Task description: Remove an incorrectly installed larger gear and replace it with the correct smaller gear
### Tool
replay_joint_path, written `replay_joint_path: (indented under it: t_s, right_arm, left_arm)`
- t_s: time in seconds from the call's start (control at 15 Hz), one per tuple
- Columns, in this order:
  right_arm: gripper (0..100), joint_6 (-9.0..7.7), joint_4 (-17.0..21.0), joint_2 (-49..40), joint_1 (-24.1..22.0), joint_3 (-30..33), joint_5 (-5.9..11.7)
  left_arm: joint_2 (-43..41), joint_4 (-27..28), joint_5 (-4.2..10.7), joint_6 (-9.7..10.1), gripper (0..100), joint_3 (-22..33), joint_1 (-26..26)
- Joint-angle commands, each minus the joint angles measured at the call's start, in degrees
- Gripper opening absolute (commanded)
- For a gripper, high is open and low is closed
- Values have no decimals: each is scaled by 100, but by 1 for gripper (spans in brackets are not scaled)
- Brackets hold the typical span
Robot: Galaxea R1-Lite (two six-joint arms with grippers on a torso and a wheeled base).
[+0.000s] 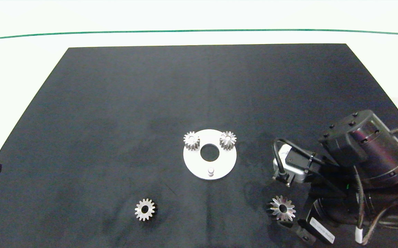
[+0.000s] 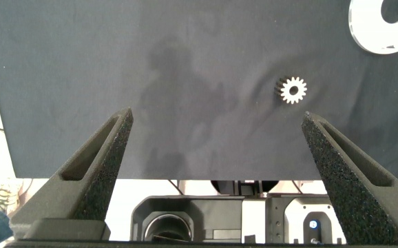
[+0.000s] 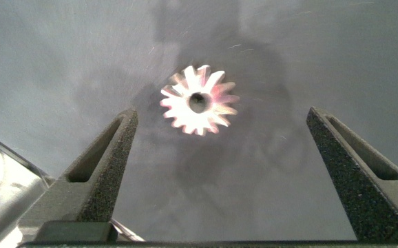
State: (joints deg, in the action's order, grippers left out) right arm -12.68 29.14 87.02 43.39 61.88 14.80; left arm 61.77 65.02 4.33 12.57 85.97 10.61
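Note:
The larger gear (image 1: pixel 282 208), shiny with long pointed teeth, lies flat on the black mat at the front right, off the white round plate (image 1: pixel 192 167). My right gripper (image 3: pixel 221 114) hovers over it, open, and its fingers (image 3: pixel 109 162) do not touch the larger gear (image 3: pixel 199 101). The smaller gear (image 1: pixel 145 209) lies loose on the mat at the front left, also seen as the smaller gear (image 2: pixel 293 89) in the left wrist view. My left gripper (image 2: pixel 216 114) is open and empty near the table's left edge.
On the plate, two small gears (image 1: pixel 191 140) (image 1: pixel 228 140) sit on its far side, and a bare peg (image 1: pixel 211 170) stands on its near side by a centre hole. The right arm (image 1: pixel 357 165) fills the front right corner. The black mat (image 1: pixel 116 103) ends near the front.

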Motion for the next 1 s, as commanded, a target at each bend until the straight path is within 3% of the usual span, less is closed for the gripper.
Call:
replay_joint_path:
  t_s: [0.07,0.13,0.2,0.27,0.33,0.53,0.73,0.87,0.93,1.0]
  right_arm:
    - [100,521,1340,-203,-366,1397,524]
    - [100,609,1868,-343,-630,1590,542]
    - [100,916,2123,-405,-753,1669,533]
    - [100,1321,2193,-370,-937,1713,550]
    - [100,1435,2219,-352,-1289,1801,550]
    - [100,1268,2395,-378,-2335,1775,577]
    - [100,1031,2334,-414,-2379,1836,568]
    - [100,1022,2158,-466,-2361,1836,568]
    - [100,1022,2114,-528,-2370,1828,568]
    - [100,1013,2114,-589,-2379,1828,568]
  left_arm:
    - [72,37,7,18,100,-27,3]
    - [186,28,-2,26,100,-45,12]
    - [301,19,-2,35,100,-89,3]
    - [397,-25,-11,35,100,-151,3]
    - [450,-78,-11,35,100,-212,12]
    - [564,-280,-11,26,100,-423,20]
    - [705,-552,-2,26,100,-643,29]
    - [819,-552,-28,62,100,-678,214]
    - [951,-561,-28,299,100,-704,548]
    - [1171,-605,24,703,100,-704,952]
